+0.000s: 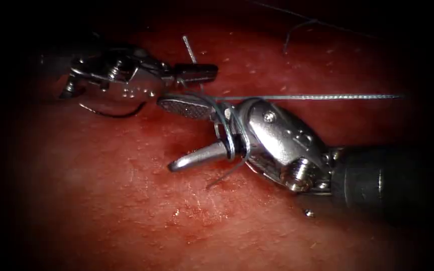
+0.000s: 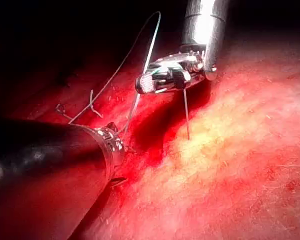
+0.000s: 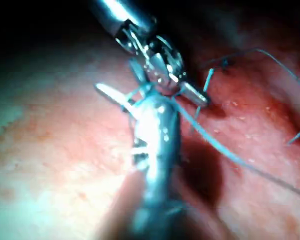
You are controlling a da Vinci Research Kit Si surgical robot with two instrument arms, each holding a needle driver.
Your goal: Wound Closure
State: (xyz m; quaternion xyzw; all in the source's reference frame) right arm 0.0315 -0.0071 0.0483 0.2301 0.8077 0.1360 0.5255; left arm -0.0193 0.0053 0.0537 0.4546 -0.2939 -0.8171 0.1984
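My right tool [image 1: 179, 135] comes in from the right with jaws spread wide apart. My left tool [image 1: 197, 73] lies just above it, jaws closed together.

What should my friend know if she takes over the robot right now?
Left tool: jaws shut on the long thread leading to the loops; the short end sticks up free behind them.
Right tool: jaws wide open, holding nothing; thread is looped around its jaws near the hinge.
A taut strand of thread runs from the loops off to the right.
Needle: a dark curve lying under the left tool's body; neither tool holds it, and I cannot tell whether it is in the tissue.
Done: loops on the right tool.
Left: the knot is not tight yet.
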